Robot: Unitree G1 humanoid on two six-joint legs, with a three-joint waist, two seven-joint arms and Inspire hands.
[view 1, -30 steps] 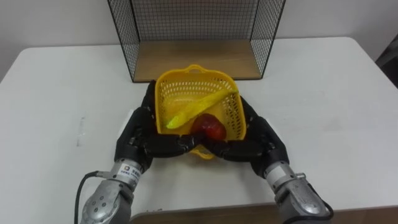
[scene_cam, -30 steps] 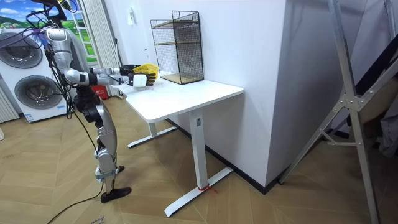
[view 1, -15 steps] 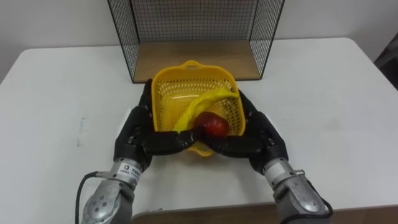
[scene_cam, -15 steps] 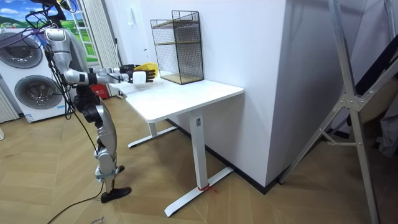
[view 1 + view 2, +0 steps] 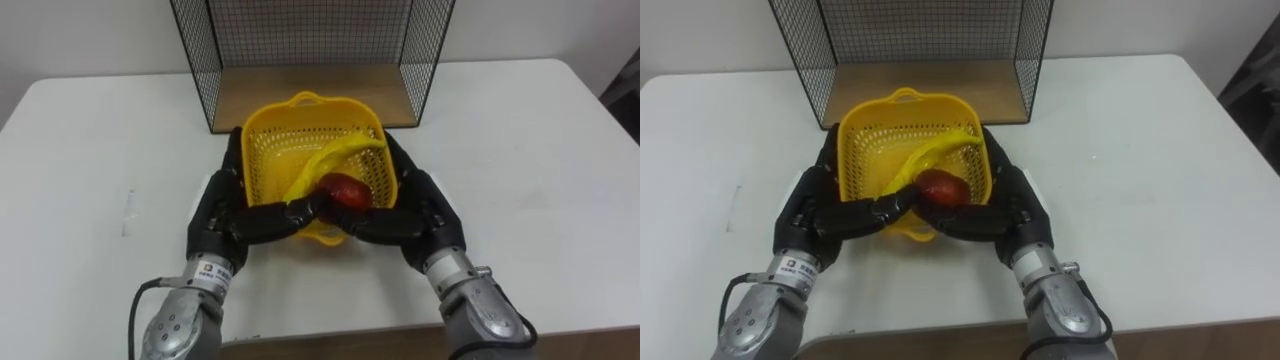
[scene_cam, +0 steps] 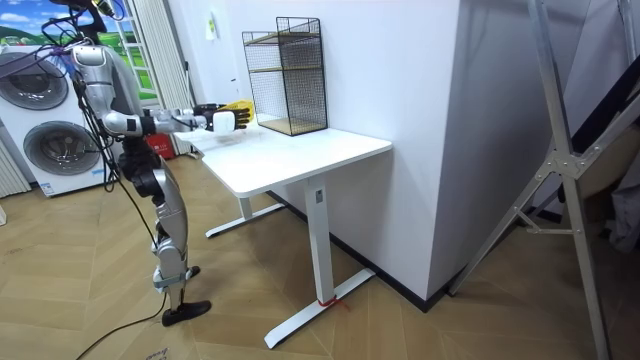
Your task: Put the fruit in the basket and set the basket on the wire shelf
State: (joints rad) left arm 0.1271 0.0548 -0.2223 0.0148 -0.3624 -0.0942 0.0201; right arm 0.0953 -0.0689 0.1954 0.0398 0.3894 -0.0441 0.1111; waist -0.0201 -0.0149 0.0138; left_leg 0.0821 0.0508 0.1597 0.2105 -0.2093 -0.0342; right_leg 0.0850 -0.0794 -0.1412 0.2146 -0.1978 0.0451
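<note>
Two fruits, a yellow banana (image 5: pixel 325 165) and a red apple (image 5: pixel 343 189), lie in the yellow basket (image 5: pixel 265 150) (the apple is by its near wall). The left hand (image 5: pixel 225 215) and right hand (image 5: pixel 420 210) hug its sides, fingers curled round its near edge. The basket is just in front of the wire shelf (image 5: pixel 310 95), over the white surface (image 5: pixel 90 150).

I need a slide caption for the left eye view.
Left hand and right hand clasp the yellow basket, containing banana and red fruit, before the wire shelf.
</note>
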